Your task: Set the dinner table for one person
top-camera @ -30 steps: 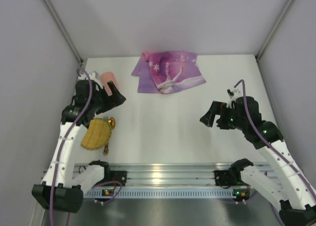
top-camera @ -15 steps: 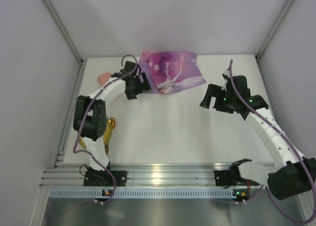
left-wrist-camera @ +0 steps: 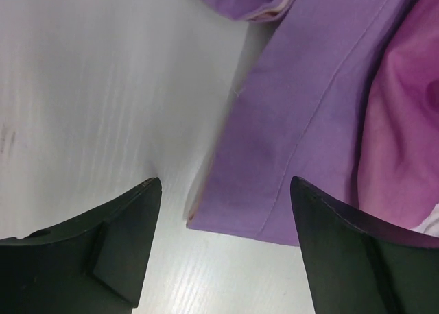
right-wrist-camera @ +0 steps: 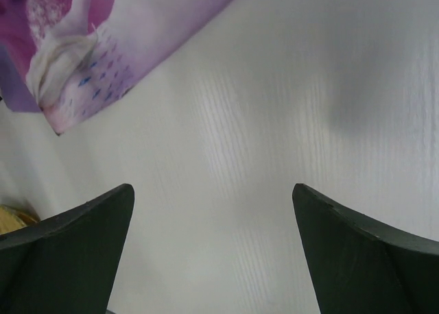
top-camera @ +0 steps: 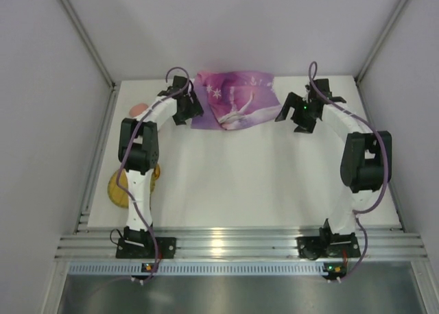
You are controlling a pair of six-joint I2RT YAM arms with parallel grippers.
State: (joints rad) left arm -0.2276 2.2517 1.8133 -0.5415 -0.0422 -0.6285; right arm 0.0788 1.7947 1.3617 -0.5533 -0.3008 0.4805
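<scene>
A: Any brand or writing to read?
B: Too small to make out. Only the print on the mat (top-camera: pixel 236 101): white snowflakes and a pale figure on pink and purple.
A: Left end effector (top-camera: pixel 186 108)?
B: Open, holding nothing. Low over the counter (top-camera: pixel 240 177), jaws astride the mat's purple hemmed corner, which lies just ahead and between the fingers (left-wrist-camera: pixel 116 232).
A: Right end effector (top-camera: pixel 291 115)?
B: Wide open as well, and empty. Bare counter beneath it, with the mat's edge ahead and to its left, apart from the fingers (right-wrist-camera: pixel 68 245).
A: And the counter itself?
B: White, directly under both end effectors, carrying everything. Silver rail (top-camera: pixel 226 244) well behind them, at the arm bases.
A: Anything else around?
B: Pink cup (top-camera: pixel 139 110) near the left end effector, on its wall side, half hidden by the left arm (top-camera: pixel 135 153). Further back along that arm, a yellow disc (top-camera: pixel 118 189), partly covered.
</scene>
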